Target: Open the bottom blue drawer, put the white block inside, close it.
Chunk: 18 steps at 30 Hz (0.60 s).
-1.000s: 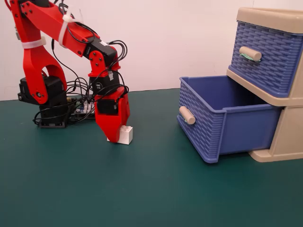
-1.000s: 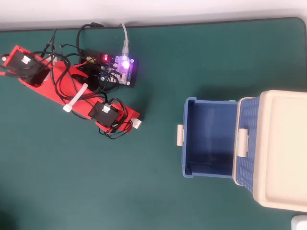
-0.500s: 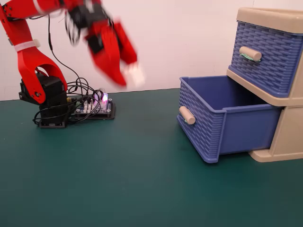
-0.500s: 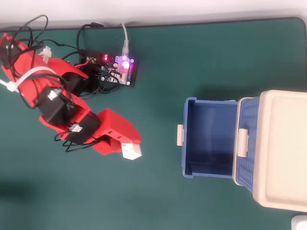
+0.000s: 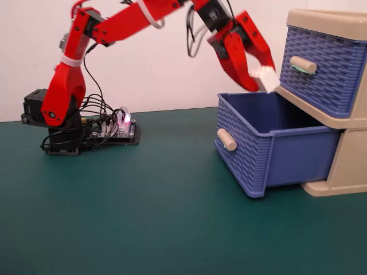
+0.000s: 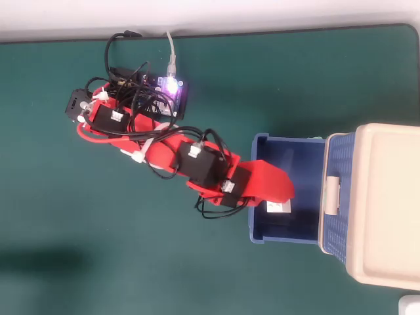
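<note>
Fixed view, nearest first: bare green table mat (image 5: pixel 143 223) across the foreground. On it to the right, the bottom blue drawer (image 5: pixel 269 146) stands pulled well out of its beige frame (image 5: pixel 350 166), open top showing, its plain beige handle (image 5: pixel 226 139) facing the camera's left. Overhead view shows the same drawer (image 6: pixel 259 190) drawn out leftward from the frame (image 6: pixel 384 203), blue floor visible inside. Above the open drawer, the red gripper (image 5: pixel 255 80) hangs in the air, clamped on the white block (image 5: pixel 265 78); the block sits at the fingertips, clear of the drawer rim and just left of the upper drawer's lower corner. From overhead the gripper (image 6: pixel 279 202) reaches over the drawer's left wall, and the white block (image 6: pixel 278 207) shows at its tip, over the drawer's interior toward the lower side of that view. Whether block touches the drawer floor: no, the fixed view puts it above the rim. Upper blue drawer (image 5: pixel 321 66) is shut, green bits at its handle. Farther back on the left, the arm's base (image 5: pixel 51 123) and a control board (image 5: pixel 117 129) with a lit pink light and a tangle of black cables, against a white wall (image 5: pixel 160 63).
</note>
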Tool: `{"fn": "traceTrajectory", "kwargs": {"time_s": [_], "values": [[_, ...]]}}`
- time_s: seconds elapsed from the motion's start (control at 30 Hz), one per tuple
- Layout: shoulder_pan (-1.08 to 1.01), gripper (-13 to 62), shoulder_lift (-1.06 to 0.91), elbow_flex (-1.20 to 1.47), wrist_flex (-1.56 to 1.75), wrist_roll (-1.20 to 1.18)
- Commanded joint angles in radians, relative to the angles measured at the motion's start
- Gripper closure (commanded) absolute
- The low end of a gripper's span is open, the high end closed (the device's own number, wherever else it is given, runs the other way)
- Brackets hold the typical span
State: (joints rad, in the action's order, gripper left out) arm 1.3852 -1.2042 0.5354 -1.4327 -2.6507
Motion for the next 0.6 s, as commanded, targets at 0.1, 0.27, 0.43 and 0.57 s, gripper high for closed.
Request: {"fn": "traceTrajectory", "kwargs": {"time_s": [0.1, 0.27, 0.43, 0.57], "values": [[0.028, 23.2, 0.012, -0.043, 0.009, -0.025], [0.028, 15.4, -0.011, -0.043, -0.012, -0.015], [0.021, 15.4, -0.201, -0.035, -0.261, -0.009], [-0.008, 15.4, -0.276, -0.009, -0.492, 0.066]]}}
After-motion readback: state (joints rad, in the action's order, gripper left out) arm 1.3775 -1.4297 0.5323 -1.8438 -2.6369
